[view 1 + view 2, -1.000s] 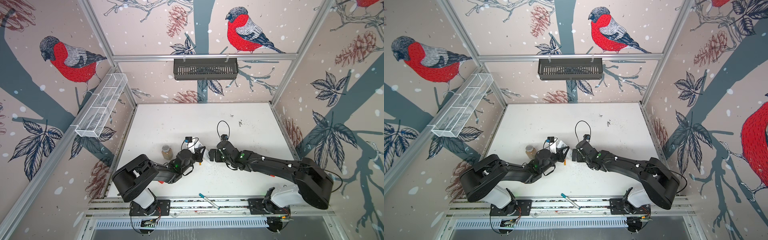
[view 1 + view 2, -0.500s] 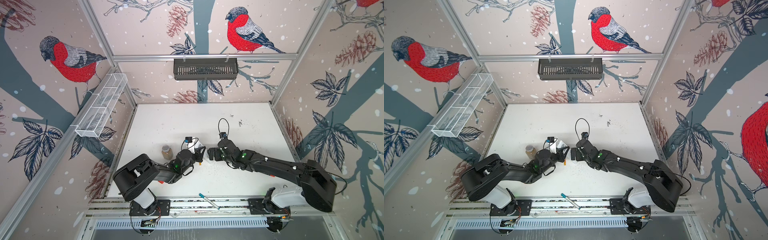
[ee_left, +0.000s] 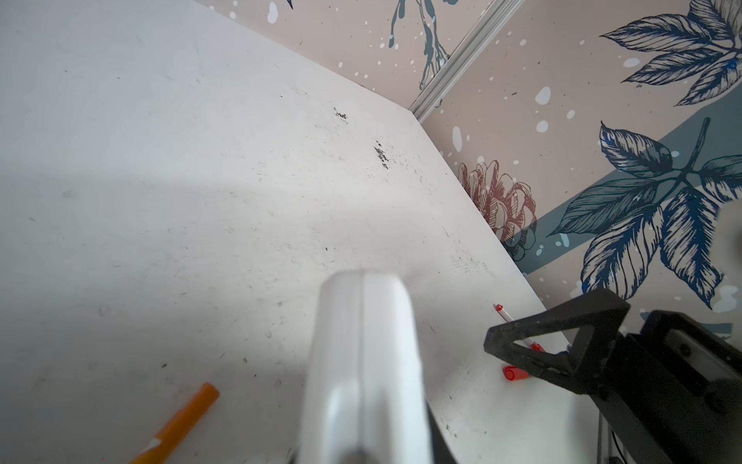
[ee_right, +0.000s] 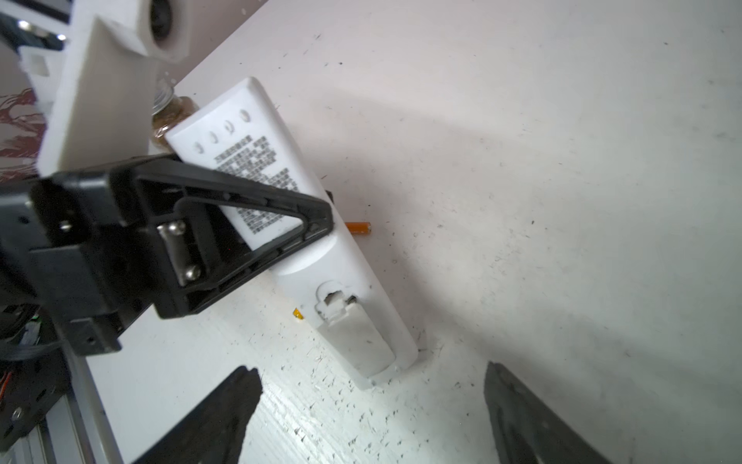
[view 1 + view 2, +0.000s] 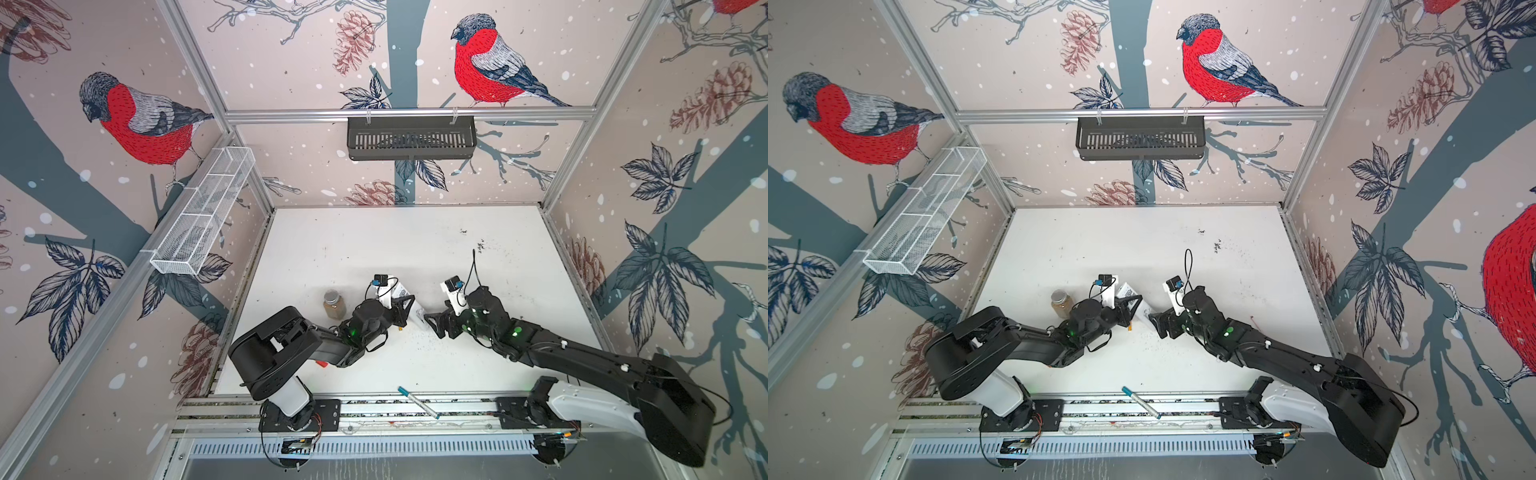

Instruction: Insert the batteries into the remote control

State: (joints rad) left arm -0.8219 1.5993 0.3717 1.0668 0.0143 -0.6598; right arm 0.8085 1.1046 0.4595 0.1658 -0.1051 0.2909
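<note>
My left gripper (image 5: 402,311) is shut on the remote control (image 5: 411,307), a slim white bar held tilted with its labelled back facing up. In the right wrist view the remote control (image 4: 341,289) shows its battery cover (image 4: 357,341) in place at the low end, which is held up off the table. A left finger (image 4: 241,201) crosses the label. One orange battery (image 4: 359,227) lies on the table behind the remote, and an orange tip (image 4: 298,314) peeks out beside it. An orange battery (image 3: 180,422) also lies beside the remote control (image 3: 363,361). My right gripper (image 4: 369,397) stands open, empty, just short of the remote's low end.
A jar of brown stuff (image 5: 333,304) stands left of the left wrist. A teal-capped pen (image 5: 417,402) lies on the front rail. A red cap (image 3: 515,373) and a red-tipped marker (image 3: 506,313) lie by the right arm. A black basket (image 5: 411,137) hangs on the back wall.
The right gripper has shifted slightly toward the table front by the remote's low end, and its jaws have narrowed a little. The left arm and remote have stayed put.
</note>
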